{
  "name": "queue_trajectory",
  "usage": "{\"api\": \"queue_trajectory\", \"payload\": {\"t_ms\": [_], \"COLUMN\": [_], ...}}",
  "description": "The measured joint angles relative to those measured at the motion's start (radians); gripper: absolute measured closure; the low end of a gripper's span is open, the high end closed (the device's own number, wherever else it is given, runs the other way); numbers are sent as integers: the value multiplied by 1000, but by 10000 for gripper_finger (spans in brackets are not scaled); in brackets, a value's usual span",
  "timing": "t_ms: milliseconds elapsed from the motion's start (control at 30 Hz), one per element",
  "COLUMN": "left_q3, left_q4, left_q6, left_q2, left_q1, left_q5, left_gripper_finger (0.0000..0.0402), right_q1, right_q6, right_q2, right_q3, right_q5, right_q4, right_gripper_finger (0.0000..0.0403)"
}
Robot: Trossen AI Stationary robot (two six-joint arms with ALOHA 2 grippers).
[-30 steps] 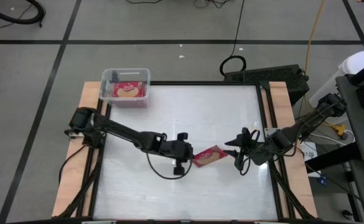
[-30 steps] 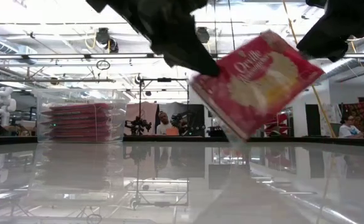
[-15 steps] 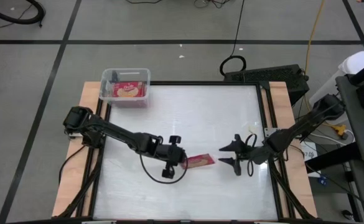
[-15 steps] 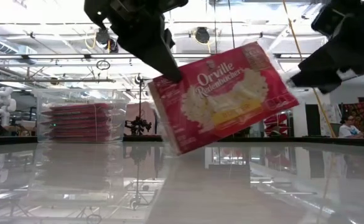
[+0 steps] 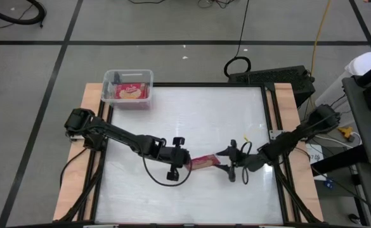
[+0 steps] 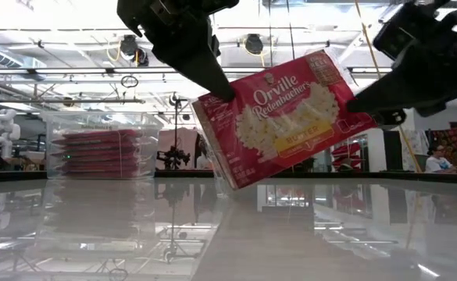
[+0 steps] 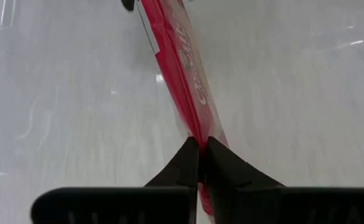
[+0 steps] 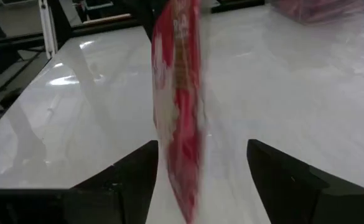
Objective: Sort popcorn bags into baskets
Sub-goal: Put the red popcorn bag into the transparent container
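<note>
A red popcorn bag (image 5: 204, 162) (image 6: 287, 117) hangs over the middle of the table, standing on edge, with my left gripper (image 5: 186, 162) (image 7: 201, 163) shut on its left end. My right gripper (image 5: 228, 163) (image 8: 200, 146) is open at the bag's right end. Its two fingers stand on either side of the bag (image 8: 178, 93) without touching it. At the far left corner, the clear basket (image 5: 128, 88) (image 6: 99, 148) holds several red popcorn bags stacked flat. My left gripper pinches the bag's upper left corner (image 6: 214, 101) between its two fingers, at its sealed end edge (image 7: 197, 134). The fingers slant down from the table's left. The bag hangs off the table on edge, popcorn picture toward the near side, its right end tilted higher.
The white tabletop (image 5: 191, 114) is bounded by a dark frame and wooden side strips (image 5: 90, 101). Cables and a black box (image 5: 271, 76) lie on the floor beyond the far edge. People show in the room behind the table in the low view.
My right gripper has sunk and gone toward the table's left, up to the bag's right end. My left gripper has shifted a little to the left with the bag, which has turned from slanting face-up onto its edge.
</note>
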Motion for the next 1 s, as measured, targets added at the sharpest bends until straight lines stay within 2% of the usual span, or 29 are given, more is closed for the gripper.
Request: {"api": "queue_trajectory", "payload": {"t_ms": [133, 233, 500, 600, 700, 867, 1000], "left_q3": [0, 0, 0, -2, -3, -3, -3], "left_q4": [11, 33, 15, 16, 15, -4, -45], "left_q6": [-2, -2, -80, -109, -159, -189, -253], "left_q2": [0, 0, 0, 0, 0, 0, 0], "left_q1": [0, 0, -4, -4, -4, -13, -34], "left_q5": [0, 0, -11, -24, -32, -57, -156], "left_gripper_finger": [391, 384, 377, 373, 350, 277, 226], "right_q1": [-34, -66, -85, -85, -85, -85, -85], "right_q6": [-26, -37, -80, -85, -89, -103, -128], "right_q2": [89, 143, 162, 162, 162, 158, 158], "right_q3": [47, 83, 99, 99, 99, 99, 99], "right_q5": [-76, -133, -157, -179, -179, -180, -178], "right_q4": [74, 101, 87, 85, 75, 74, 75], "right_gripper_finger": [182, 211, 350, 389, 389, 377, 389]}}
